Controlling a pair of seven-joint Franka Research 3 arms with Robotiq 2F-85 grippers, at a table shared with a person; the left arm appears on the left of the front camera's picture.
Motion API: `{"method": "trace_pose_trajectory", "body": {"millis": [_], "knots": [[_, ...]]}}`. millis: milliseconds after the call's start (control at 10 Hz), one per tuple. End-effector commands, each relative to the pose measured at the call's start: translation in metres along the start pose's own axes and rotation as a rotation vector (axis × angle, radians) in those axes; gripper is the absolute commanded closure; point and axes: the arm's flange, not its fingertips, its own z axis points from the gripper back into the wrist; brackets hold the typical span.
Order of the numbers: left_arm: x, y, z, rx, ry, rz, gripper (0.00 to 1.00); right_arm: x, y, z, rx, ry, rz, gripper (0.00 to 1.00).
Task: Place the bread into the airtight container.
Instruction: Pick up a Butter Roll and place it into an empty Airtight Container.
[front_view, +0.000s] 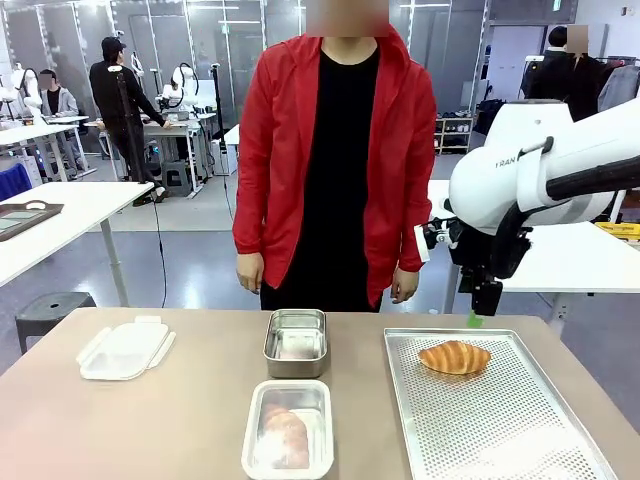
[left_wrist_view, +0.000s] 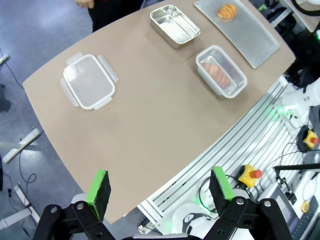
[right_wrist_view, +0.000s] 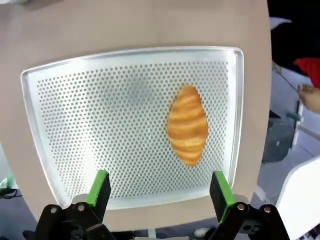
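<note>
While the right claw is hovering spread above the tray, the bread is lying untouched below the claw; reaching is apparently underway. Next, the claw is likely needing to drop astride the bread, then head for the container at the bread's eight o'clock. The left claw is hanging spread.

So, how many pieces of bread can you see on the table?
2. One croissant lies on the perforated tray; one piece lies inside the clear container. Another could hide beneath it.

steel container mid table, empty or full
Empty: the steel container shows only bare metal inside, seen in front and left wrist views.
</note>
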Motion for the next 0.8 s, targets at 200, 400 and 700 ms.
{"method": "trace_pose_trajectory", "body": {"millis": [200, 400, 700], "knots": [[0.0, -0.001, 0.001, -0.008, -0.004, -0.016, 0.0, -0.01, -0.029, -0.048, -0.015, -0.016, 0.1, 0.0], [0.0, -0.001, 0.001, -0.008, -0.004, -0.016, 0.0, -0.013, -0.043, -0.066, -0.011, -0.024, 0.089, 0.0], [0.0, -0.001, 0.001, -0.008, -0.004, -0.016, 0.0, -0.014, -0.059, -0.097, -0.019, 0.013, 0.041, 0.0]]}}
